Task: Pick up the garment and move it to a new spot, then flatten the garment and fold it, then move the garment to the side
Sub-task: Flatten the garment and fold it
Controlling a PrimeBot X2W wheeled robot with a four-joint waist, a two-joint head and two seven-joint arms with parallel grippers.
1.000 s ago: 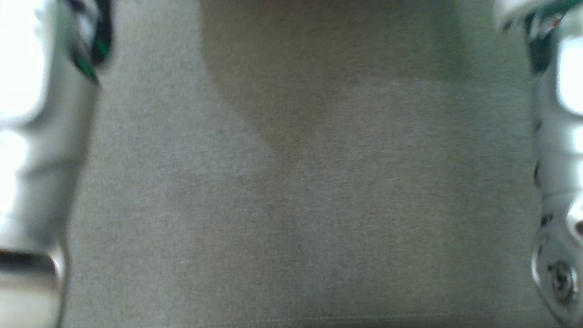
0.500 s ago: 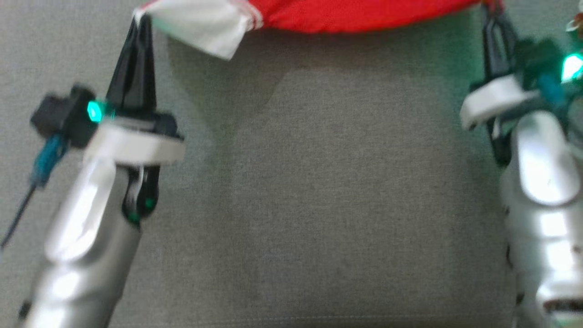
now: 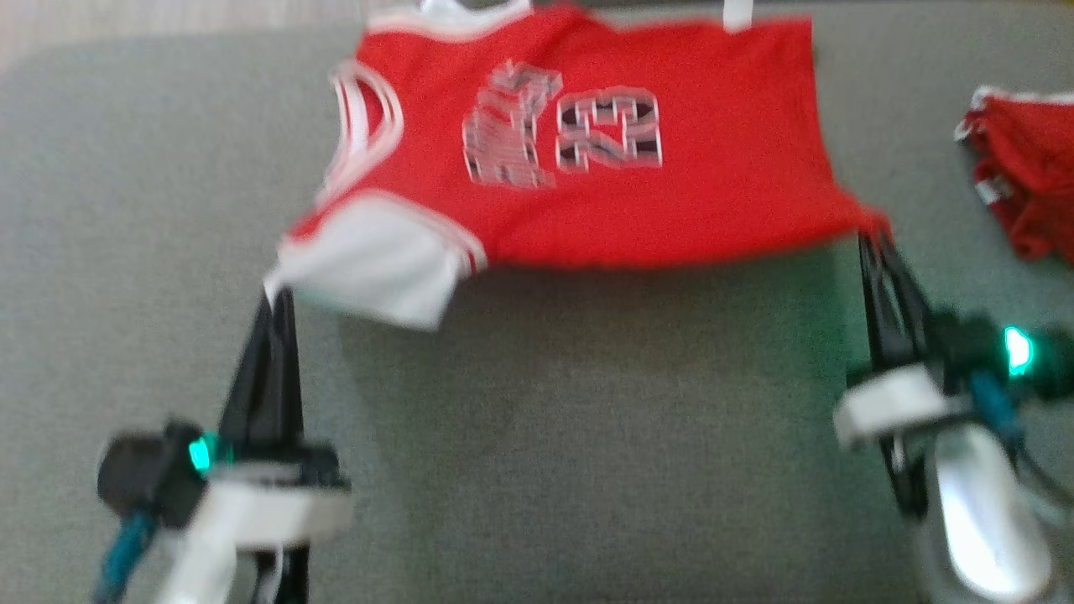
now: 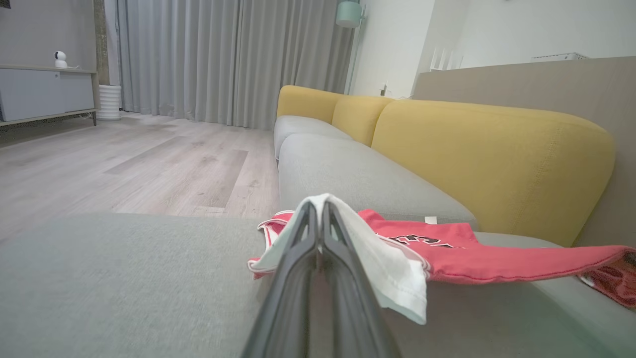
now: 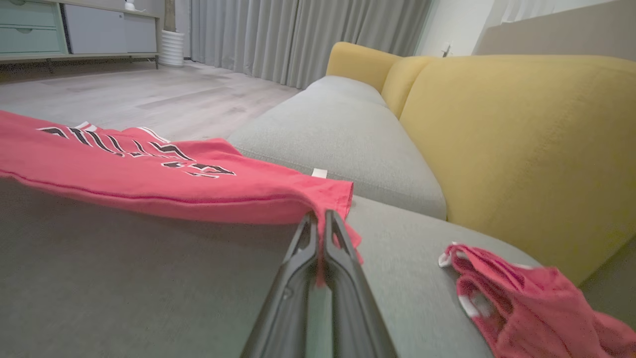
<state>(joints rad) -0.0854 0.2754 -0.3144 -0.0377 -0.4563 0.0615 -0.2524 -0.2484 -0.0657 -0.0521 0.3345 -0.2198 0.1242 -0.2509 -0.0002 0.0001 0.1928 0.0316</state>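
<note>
Even daylight; blurred head view, sharper wrists.

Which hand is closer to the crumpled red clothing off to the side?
Right. The right hand pinches the jersey corner nearest the crumpled red clothing; the left hand pinches the opposite corner.

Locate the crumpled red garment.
The crumpled garment lies at the head view's right edge on the grey seat, apart from the jersey, just right of the right gripper.
</note>
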